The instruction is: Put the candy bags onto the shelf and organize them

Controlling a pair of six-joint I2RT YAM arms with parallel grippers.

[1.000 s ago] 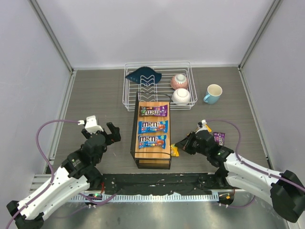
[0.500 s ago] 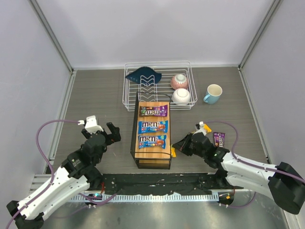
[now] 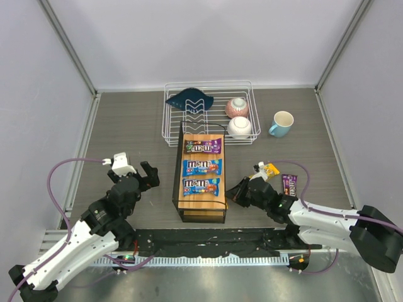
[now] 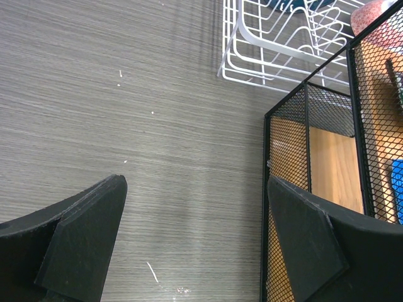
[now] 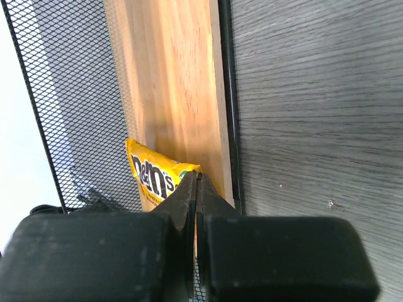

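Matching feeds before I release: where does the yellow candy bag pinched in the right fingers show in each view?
Top external: not visible, hidden under the right fingers at the right side of the shelf; the loose yellow bag on the table is another.
Left wrist: not in it.
Right wrist: lower centre, the yellow candy bag pinched in the shut fingers.
Shared landmark: the shelf's black mesh and wood, in all three.

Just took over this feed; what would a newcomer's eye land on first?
A glossy purple candy packet and two blue candy packets lie in a row on the light wooden top of the black-framed shelf at centre. Next, the right gripper, shut on a yellow candy packet at the shelf's right side.
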